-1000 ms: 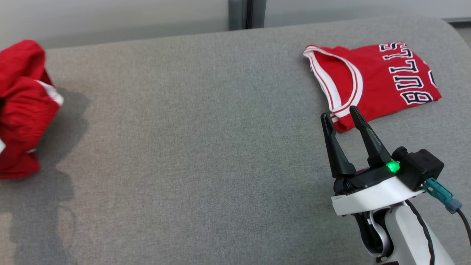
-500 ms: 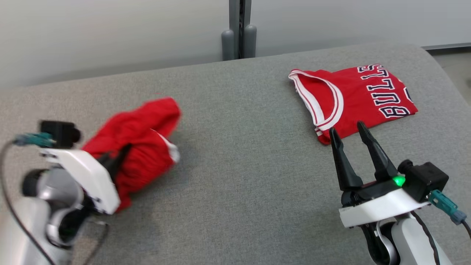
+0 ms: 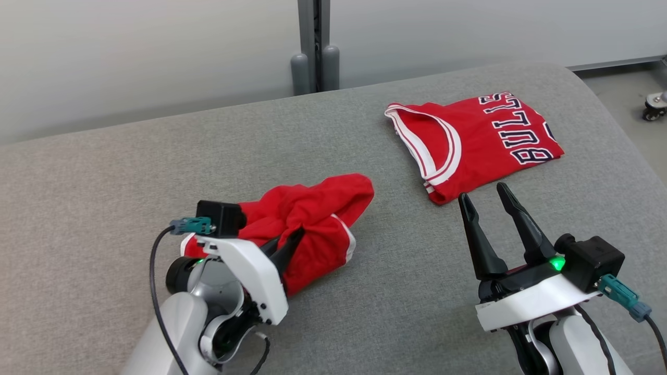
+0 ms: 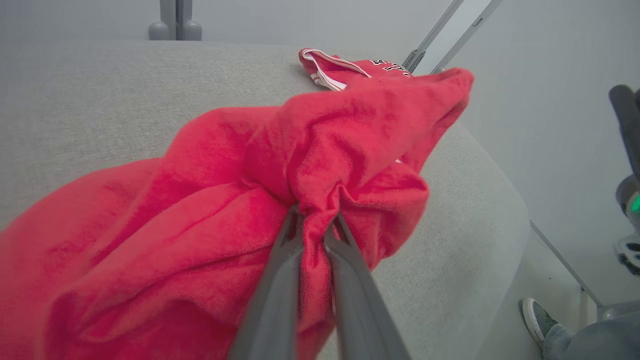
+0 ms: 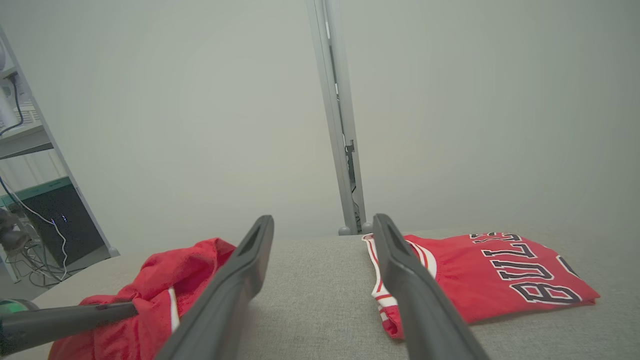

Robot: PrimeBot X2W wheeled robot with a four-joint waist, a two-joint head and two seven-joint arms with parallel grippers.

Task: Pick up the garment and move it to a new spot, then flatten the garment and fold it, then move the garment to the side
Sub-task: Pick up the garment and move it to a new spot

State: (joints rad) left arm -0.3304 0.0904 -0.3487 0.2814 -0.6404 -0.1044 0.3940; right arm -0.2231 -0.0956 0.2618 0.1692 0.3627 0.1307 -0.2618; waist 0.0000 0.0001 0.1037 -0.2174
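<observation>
Left wrist view: left gripper (image 4: 318, 215) clamped on red garment (image 4: 200, 200); prob step 1, the move. Right gripper (image 3: 483, 192) wide, empty. Next prob: set down, let go, flatten.

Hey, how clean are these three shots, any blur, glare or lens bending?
Head view: sharp, soft even light, no glare; jersey lettering crisp. Left wrist view: left gripper goes soft near the lens, red garment it pinches looks washed pinkish. Right wrist view: right gripper blurs toward the bottom edge, the post leans, jersey is sharp.
</observation>
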